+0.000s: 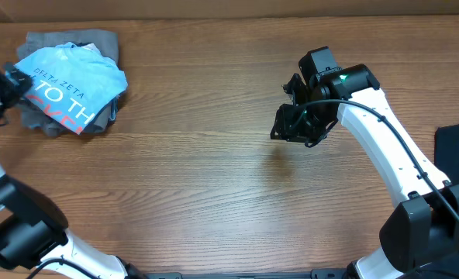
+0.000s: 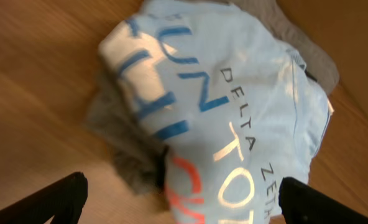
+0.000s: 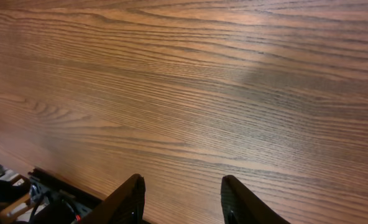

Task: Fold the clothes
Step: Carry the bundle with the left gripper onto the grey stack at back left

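Left gripper (image 2: pixel 183 190) jaws spread wide, gripping nothing, fingers (image 2: pixel 59 199) at the left part of the light blue T-shirt (image 2: pixel 234 106); cannot tell if they touch the cloth. T-shirt lies crumpled in the far left corner of the wooden table (image 1: pixel 214 178), dark "DELTA ZETA" lettering up, coral-pink letters at its near edge. Grey garment (image 1: pixel 98 43) bunched under it, sticking out at the back and the left. Right gripper (image 3: pixel 181 199) partly parted, nothing between its jaws, hanging above bare wood right of the table's middle, well apart from the pile. Dark garment (image 1: pixel 456 147) at the right edge, beside the right arm.
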`<state>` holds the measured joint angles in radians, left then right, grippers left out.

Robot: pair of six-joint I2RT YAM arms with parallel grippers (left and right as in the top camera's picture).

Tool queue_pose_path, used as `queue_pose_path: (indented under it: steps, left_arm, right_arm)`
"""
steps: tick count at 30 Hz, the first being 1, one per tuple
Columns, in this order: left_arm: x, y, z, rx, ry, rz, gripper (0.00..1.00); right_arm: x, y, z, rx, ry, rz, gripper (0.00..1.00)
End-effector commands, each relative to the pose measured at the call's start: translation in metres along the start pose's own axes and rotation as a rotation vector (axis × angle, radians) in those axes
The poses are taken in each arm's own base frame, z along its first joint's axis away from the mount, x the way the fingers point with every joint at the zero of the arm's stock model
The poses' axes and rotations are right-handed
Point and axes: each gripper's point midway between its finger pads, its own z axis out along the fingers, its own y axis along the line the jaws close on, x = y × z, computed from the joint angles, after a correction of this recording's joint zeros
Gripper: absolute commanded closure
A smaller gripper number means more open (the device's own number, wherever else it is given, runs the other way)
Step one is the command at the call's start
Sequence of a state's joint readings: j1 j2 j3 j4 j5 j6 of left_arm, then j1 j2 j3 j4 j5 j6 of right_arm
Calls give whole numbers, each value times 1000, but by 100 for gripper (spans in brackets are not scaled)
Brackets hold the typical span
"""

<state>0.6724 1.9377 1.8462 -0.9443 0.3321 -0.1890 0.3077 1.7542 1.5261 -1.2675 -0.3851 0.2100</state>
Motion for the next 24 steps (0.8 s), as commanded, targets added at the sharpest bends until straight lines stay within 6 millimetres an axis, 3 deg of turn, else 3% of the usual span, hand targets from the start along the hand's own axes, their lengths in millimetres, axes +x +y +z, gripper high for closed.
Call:
queue_pose_path:
  steps: [1, 4, 7, 11, 14, 17, 18, 21, 24]
  left_arm:
    - [-33, -33, -90, 34, -167, 130, 0]
    - [-25, -53, -132, 49, -183, 196, 0]
    - [-7, -84, -175, 131, -200, 261, 0]
    - [33, -133, -229, 250, -235, 450, 0]
    - [77, -160, -270, 269, -266, 618, 0]
    - [118, -171, -302, 251, -286, 719, 0]
    - [132, -173, -312, 251, -289, 746, 0]
    - [169, -173, -333, 271, -271, 804, 0]
    - [196, -159, -343, 260, -224, 802, 0]
  right_arm:
    - [-8, 8, -12, -17, -50, -20, 57]
    - [-15, 18, -29, -33, -107, -45, 57]
    - [-25, 34, -58, -59, -197, -87, 56]
    - [-32, 60, -112, -102, -346, -153, 55]
    - [-29, 80, -160, -139, -475, -214, 47]
    - [-18, 98, -207, -174, -598, -268, 40]
    - [-13, 103, -221, -186, -637, -286, 33]
    - [3, 112, -251, -211, -723, -323, 0]
    - [18, 117, -266, -239, -761, -348, 0]
